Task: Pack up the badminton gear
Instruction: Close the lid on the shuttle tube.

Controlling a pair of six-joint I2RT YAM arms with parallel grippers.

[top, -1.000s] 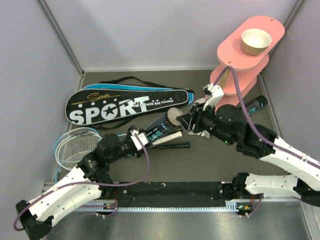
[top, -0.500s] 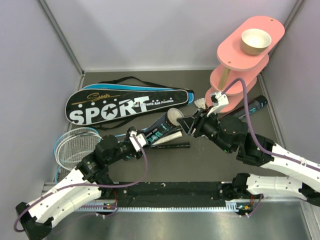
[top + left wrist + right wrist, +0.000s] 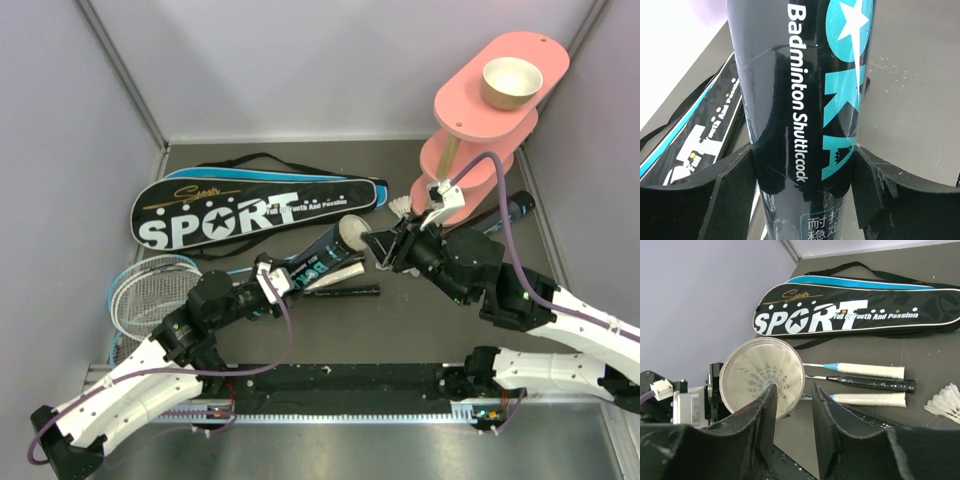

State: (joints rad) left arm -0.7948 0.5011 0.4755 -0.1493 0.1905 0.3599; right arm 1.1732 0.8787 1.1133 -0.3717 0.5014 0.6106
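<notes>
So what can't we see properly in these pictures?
Second tube: top view, mostly behind the right arm and pink stand.
Rackets: top view, partly under the left arm.
Loose shuttlecock: right wrist view, cut by the right edge.
Held tube: left wrist view, both ends cut off.

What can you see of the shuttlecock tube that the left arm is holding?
The shuttlecock tube is a glossy black cylinder with teal letters, a star and white "Badminton Shuttlecock" print. The left end effector clamps it from both sides, dark pads pressed to its wall. Its round far end faces the right end effector, and white feathers show inside it. The right fingers stand just in front of its rim, apart.
</notes>
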